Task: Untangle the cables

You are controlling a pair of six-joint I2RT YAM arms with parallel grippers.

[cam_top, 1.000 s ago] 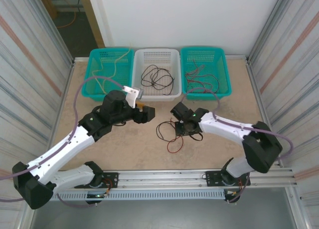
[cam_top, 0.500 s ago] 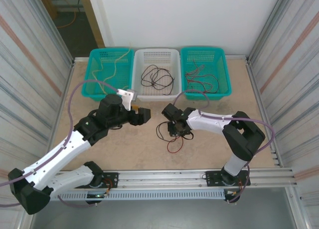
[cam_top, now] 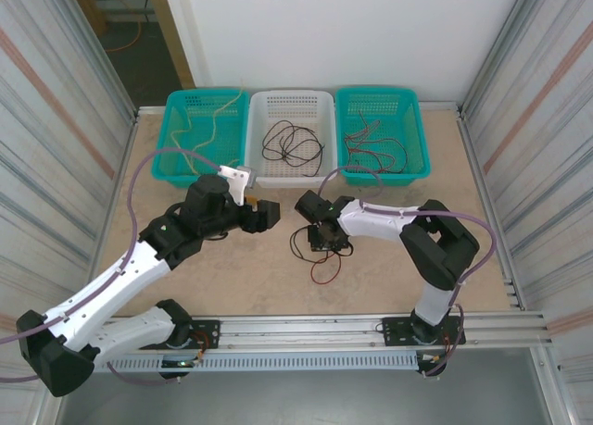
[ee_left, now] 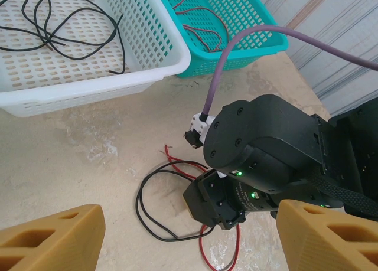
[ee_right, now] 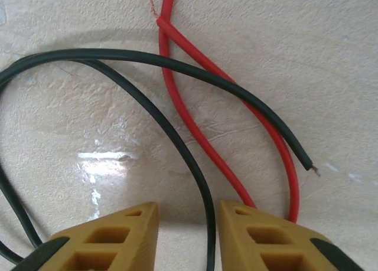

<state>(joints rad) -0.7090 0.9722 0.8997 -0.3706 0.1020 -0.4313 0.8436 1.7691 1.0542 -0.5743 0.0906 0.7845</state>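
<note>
A loose tangle of one black cable (cam_top: 298, 249) and one red cable (cam_top: 321, 273) lies on the table in front of the baskets. My right gripper (cam_top: 326, 239) points down onto it. Its jaws stand a little apart and open (ee_right: 189, 224). The black cable (ee_right: 177, 147) runs through the gap close to the right finger, unclamped, and the red cable (ee_right: 201, 141) passes just outside that finger. My left gripper (cam_top: 270, 212) hovers to the left of the tangle, wide open and empty (ee_left: 186, 224), looking at the black loop (ee_left: 140, 206) and the red strand (ee_left: 177, 160).
Three baskets line the far edge. The left teal basket (cam_top: 174, 173) holds pale yellow cables (cam_top: 208, 129), the white basket (cam_top: 292, 178) holds black cables (cam_top: 292, 145), and the right teal basket (cam_top: 422, 156) holds red and black ones (cam_top: 375, 147). Lilac hoses arch over both arms.
The right gripper has slid left and settled onto the tangle. The left arm has drawn back slightly to the left. The cables lie much as before.
</note>
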